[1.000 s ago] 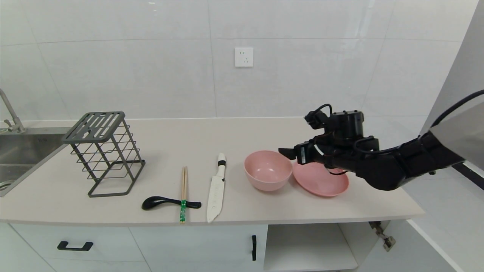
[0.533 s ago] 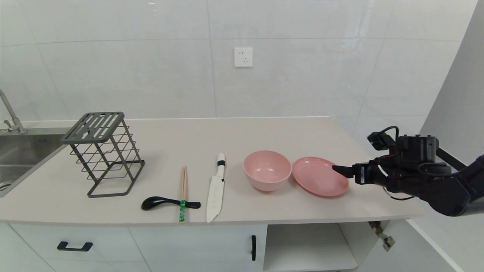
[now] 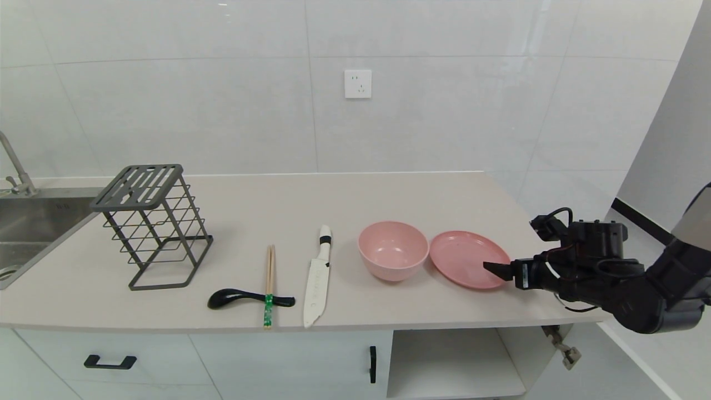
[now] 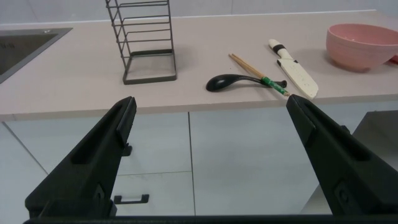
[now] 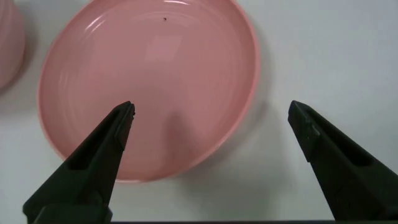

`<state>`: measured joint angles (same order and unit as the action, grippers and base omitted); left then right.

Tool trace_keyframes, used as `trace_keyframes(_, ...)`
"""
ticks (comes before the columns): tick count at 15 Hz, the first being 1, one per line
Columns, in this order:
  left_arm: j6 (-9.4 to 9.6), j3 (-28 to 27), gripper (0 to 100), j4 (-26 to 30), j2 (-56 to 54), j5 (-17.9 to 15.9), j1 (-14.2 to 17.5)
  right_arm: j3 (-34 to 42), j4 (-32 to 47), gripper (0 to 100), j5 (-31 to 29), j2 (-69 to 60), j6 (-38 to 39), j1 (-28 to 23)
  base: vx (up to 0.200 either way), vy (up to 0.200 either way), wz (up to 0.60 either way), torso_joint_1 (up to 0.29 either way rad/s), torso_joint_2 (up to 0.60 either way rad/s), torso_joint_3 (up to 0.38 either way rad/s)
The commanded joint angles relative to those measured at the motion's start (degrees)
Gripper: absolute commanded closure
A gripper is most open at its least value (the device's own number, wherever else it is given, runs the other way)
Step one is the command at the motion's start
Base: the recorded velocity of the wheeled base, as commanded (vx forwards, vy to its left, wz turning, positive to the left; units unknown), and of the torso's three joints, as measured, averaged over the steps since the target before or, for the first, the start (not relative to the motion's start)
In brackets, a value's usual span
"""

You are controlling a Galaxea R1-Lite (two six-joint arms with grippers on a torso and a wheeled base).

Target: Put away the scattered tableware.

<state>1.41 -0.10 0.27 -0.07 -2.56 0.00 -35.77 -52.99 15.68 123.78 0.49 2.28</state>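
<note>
Since 1 s ago R gripper (image 3: 496, 270) swung off the pink bowl (image 3: 392, 250), out right, then lower. It now sits at the right rim of the pink plate (image 3: 469, 260), jaws spread wide, forearm coming in from the right. Plate lies just right of the bowl on the counter (image 3: 278, 211). L gripper (image 4: 210, 102) hangs low before the cabinet doors (image 4: 249, 162), jaws spread too. Left of the bowl: knife (image 3: 318, 276), chopsticks (image 3: 270, 283) across a black spoon (image 3: 244, 298), wire rack (image 3: 153, 225), and sink (image 3: 33, 222) at far left.

The pink bowl (image 5: 7, 43) is cut off by the right wrist view's edge.
</note>
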Motion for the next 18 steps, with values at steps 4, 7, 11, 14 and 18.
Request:
trace_keyframes(4,-0.01,0.0,0,0.0,0.1,0.0,0.0,-1.6,-0.3,0,0.1,2.8,0.0,0.8,0.0,0.0,0.0,0.0,0.0,0.0)
trace_keyframes(7,-0.1,0.0,0,0.0,0.1,0.0,0.0,-2.7,-0.2,0,0.0,3.9,0.0,0.8,0.0,0.0,0.0,0.0,0.0,0.0)
trace_keyframes(11,-0.1,0.0,0,0.0,0.1,0.0,0.0,-3.4,0.1,100,-0.4,5.2,-0.1,0.8,0.0,0.0,0.0,0.0,0.0,0.0)
trace_keyframes(14,-0.18,0.0,0,0.0,0.1,0.0,0.0,-6.2,-0.3,100,-0.2,4.8,0.0,-0.8,0.0,0.0,0.0,0.0,0.0,0.0)
trace_keyframes(18,-0.36,0.0,0,0.1,0.1,0.0,0.0,-14.9,-0.1,100,0.1,-5.6,10.7,-1.9,0.0,0.0,0.0,0.0,0.0,0.0)
